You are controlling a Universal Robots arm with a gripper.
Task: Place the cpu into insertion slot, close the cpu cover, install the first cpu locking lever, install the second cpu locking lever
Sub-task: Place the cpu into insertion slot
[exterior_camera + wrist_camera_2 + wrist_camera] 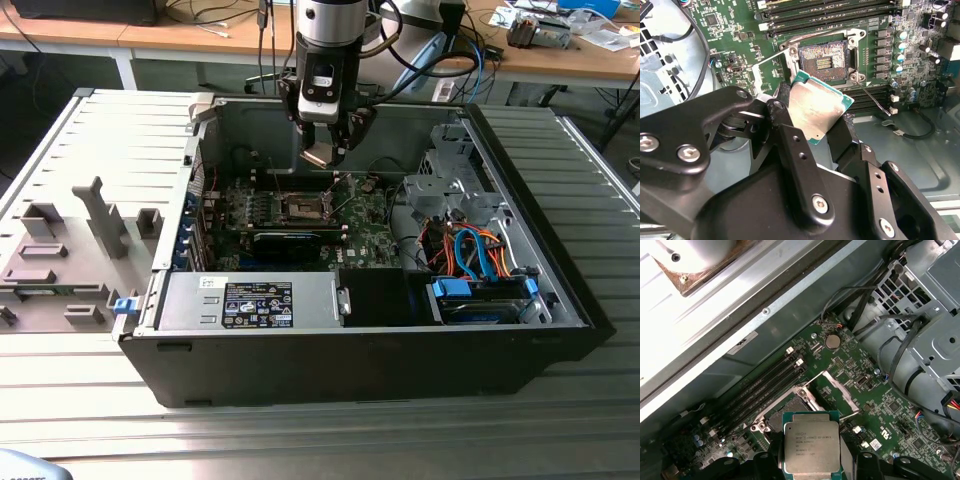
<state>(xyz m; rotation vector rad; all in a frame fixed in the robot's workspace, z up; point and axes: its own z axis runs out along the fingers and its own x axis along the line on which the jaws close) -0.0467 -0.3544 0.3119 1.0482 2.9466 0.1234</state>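
Progress stands at the first step. In the exterior view my pincer [325, 150] hangs above the insertion slot [303, 207], clamped on the cpu [320, 156]. In the second wrist view the cpu [817, 110] sits tilted between my fingers [785, 125], near the bare slot [822, 60]. In the first wrist view the cpu cover [843, 390] stands swung open beside the slot [777, 412]. Seating, closing and both levers remain, I judge.

The arm [330, 20] ends in a silver-grey cylinder with a black block under it; dark cables [396, 28] loop beside it; the gripper [323, 150] is matt black, built of flat jointed bars [795, 160]; round silver screws [820, 202] dot the bars.
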